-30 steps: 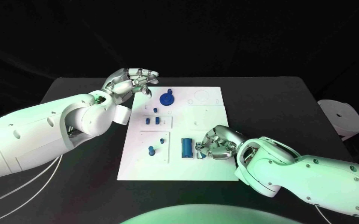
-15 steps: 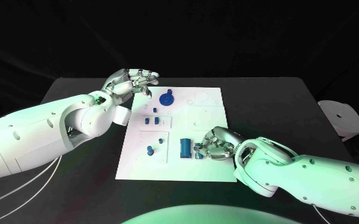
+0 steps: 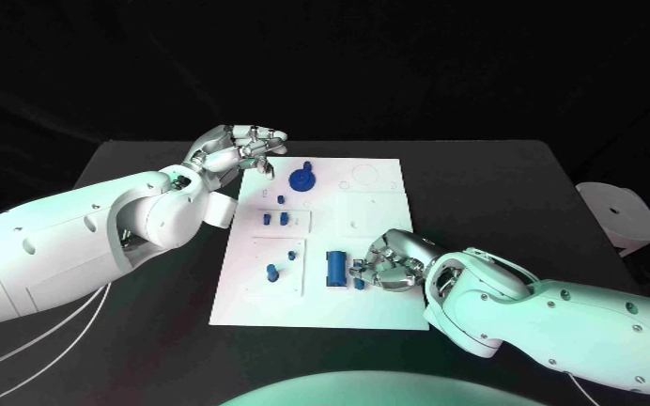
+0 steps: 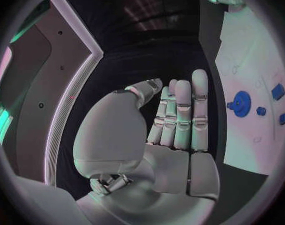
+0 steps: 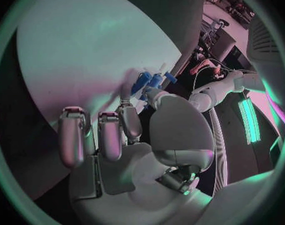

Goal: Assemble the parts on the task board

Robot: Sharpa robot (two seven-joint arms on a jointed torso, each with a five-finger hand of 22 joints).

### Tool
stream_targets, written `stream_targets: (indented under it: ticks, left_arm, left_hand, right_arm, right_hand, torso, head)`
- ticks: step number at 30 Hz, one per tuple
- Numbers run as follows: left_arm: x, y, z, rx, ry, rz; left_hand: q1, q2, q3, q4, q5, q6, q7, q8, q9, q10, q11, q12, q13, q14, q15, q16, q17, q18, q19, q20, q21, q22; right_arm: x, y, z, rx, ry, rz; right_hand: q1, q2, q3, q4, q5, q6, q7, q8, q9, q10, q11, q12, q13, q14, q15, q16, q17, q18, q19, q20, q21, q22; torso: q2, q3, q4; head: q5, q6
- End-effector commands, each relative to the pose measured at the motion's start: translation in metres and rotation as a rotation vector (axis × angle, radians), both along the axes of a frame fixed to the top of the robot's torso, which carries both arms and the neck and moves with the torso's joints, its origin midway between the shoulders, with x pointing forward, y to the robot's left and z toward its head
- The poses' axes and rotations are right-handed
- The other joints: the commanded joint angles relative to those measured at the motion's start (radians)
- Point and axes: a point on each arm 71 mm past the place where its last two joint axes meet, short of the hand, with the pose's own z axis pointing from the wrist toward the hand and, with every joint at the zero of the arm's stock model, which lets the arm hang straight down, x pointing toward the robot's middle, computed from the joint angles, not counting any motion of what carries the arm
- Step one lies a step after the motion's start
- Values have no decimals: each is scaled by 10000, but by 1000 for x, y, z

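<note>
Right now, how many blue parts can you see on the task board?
8, maybe more hidden by the right robot hand: gear, peg, two blocks, two left pieces, long cylinder; a small piece at the robot hand.

A black table (image 3: 149, 317) fills the lower half of the frame, and directly on it, at the centre, lies the white task board (image 3: 386, 307), long side running away from the robot.

Task board (image 3: 386, 307): white, smooth, matt plate; blue gear (image 3: 303, 179) and blue cylinder (image 3: 336, 269): smooth plastic, slight sheen; table (image 3: 515, 190): black, matt; left hand (image 3: 244, 146) and right hand (image 3: 390, 260): silver, metallic, glossy; arm shells: white glossy plastic.
</note>
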Motion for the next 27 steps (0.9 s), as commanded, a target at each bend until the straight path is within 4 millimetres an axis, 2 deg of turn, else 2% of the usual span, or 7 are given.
stream_targets:
  ticks: [1,17,27]
  left_arm:
    - [-1,-2,1,-63,-59,-191]
    - [-1,-1,1,-47,-54,-162]
    - [0,-1,1,-47,-49,-165]
  left_hand:
    - [-63,54,-29,39,10,-37,54,-35,10,-50,-16,-66,16,-72,13,46,16,142,-17,62,-58,-9]
    - [-71,58,-32,45,8,-39,55,-36,17,-51,-15,-67,20,-75,14,50,16,142,-17,63,-61,-11]
    - [-71,58,-32,45,8,-39,55,-36,17,-51,-15,-67,20,-75,14,50,16,142,-17,63,-61,-11]
  right_arm:
    - [-3,2,-1,-155,-18,265]
    - [-12,-7,8,66,-190,528]
    - [-17,-10,7,1,248,737]
  right_hand:
    - [-247,31,-262,16,-72,48,-30,7,-12,42,-1,43,252,692,-73,60,773,-62,437,-104,16,2206]
    - [-346,49,-583,7,-330,54,-46,4,-12,45,-13,38,262,694,-84,63,788,-68,452,-113,41,2217]
    - [-37,46,-729,-50,-413,49,-54,-1,-12,54,-22,49,283,701,-91,75,821,-75,466,-120,70,2228]
  torso:
    - [3,-1,9]
    - [-2,-5,25]
    - [-1,-8,25]
  head:
    - [-8,7]
    - [-19,41]
    - [-48,53]
